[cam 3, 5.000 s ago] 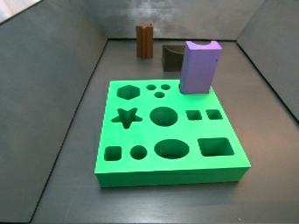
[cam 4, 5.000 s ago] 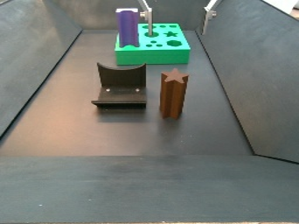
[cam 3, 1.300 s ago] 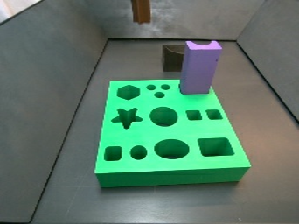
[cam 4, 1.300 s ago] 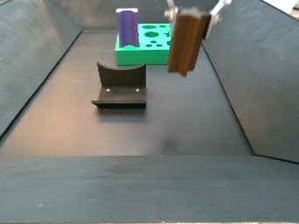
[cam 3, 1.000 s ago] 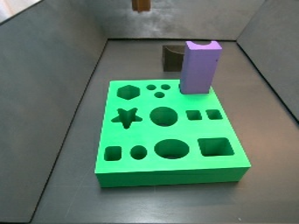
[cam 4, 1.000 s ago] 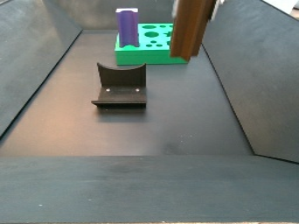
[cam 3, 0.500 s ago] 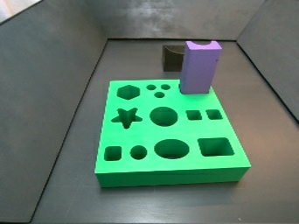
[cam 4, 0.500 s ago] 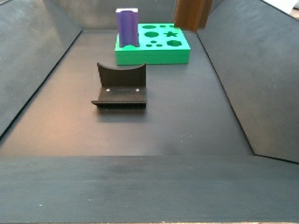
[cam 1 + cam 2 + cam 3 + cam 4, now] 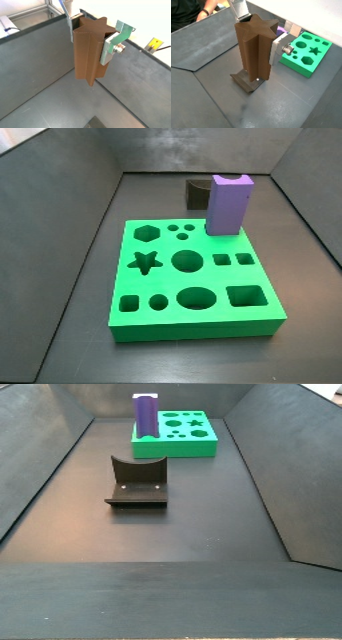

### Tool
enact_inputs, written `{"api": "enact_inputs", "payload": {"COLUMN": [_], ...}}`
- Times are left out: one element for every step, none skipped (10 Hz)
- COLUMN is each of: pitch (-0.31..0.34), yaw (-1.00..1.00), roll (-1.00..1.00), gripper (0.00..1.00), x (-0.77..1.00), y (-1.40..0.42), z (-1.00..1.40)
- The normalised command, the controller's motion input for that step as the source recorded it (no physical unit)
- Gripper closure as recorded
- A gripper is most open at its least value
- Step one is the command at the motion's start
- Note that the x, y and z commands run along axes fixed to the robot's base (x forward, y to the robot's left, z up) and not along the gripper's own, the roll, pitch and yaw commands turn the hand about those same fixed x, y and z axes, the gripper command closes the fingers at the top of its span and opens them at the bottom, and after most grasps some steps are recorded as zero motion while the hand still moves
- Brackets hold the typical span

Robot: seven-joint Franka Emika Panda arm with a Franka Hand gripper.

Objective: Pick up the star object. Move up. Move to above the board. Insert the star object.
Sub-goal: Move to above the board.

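The gripper (image 9: 93,37) is clamped on the star object (image 9: 89,52), silver plates tight against its ridged sides, post hanging upright between the jaws. Well below the jaws sits the board (image 9: 305,54).

Neither side view shows the end effector (image 9: 90,36) or the star post (image 9: 90,52); only the wrist views do. There the post shows between both fingers (image 9: 117,37), and in one it covers part of the fixture (image 9: 246,81). The purple block (image 9: 230,204) hides part of the fixture (a dark shape behind it) and the board's (image 9: 134,273) far corner.
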Motion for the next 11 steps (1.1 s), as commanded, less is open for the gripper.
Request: {"api": "enact_inputs", "payload": {"pitch": [0.643,0.607,0.467,0.393,0.257,0.169,0.133,0.123,0.114,0.106,0.102], "yaw": [-0.21,-0.20,-0.10,-0.07,-0.03,-0.01,0.00,0.00,0.01,0.01,0.01], "roll": [-0.10,-0.09,-0.09,-0.11,-0.06,-0.02,-0.01,-0.02,-0.01,0.01,0.00], "gripper": [1.00,1.00,1.00,1.00,1.00,1.00,1.00,1.00,1.00,1.00,1.00], "x": [0.09,0.09,0.10,0.11,0.11,0.12,0.12,0.13,0.14,0.15,0.16], "y": [-1.00,-1.00,-1.00,-1.00,-1.00,-1.00,-1.00,-1.00,-1.00,-1.00,-1.00], "z": [-0.03,-0.06,-0.05,-0.05,-0.05,-0.05,-0.04,-0.04,-0.04,-0.04,-0.03]}}
